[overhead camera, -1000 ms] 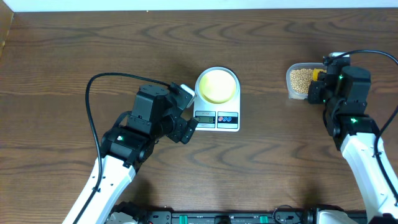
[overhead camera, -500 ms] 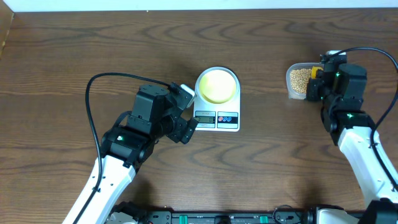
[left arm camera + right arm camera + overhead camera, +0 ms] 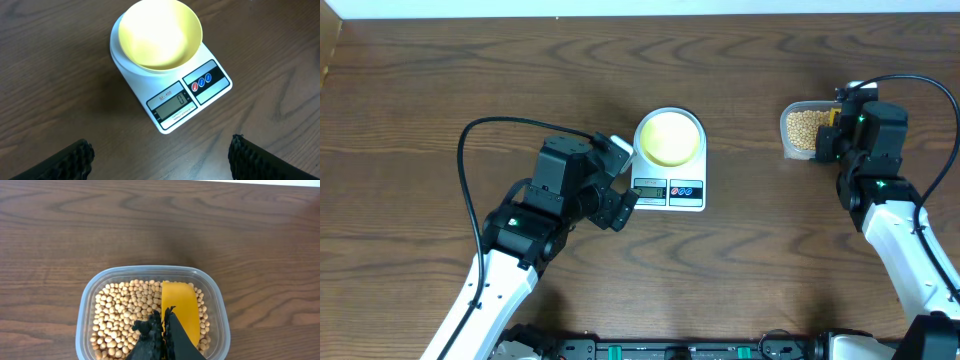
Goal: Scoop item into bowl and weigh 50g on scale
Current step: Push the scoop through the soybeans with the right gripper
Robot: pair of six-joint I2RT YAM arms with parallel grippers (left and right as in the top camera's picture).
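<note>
Many small round tan beans (image 3: pixel 125 310) lie in the clear plastic container (image 3: pixel 150 270) directly beneath the right claw (image 3: pixel 162 325). It appears clamped on the flat yellow plastic scoop (image 3: pixel 177 305), whose blade points forward. The pale-yellow round bowl (image 3: pixel 669 137) sits on the white digital scale (image 3: pixel 685 192), well to its left. The left claw (image 3: pixel 160 152), spread wide and empty, is nearer.
</note>
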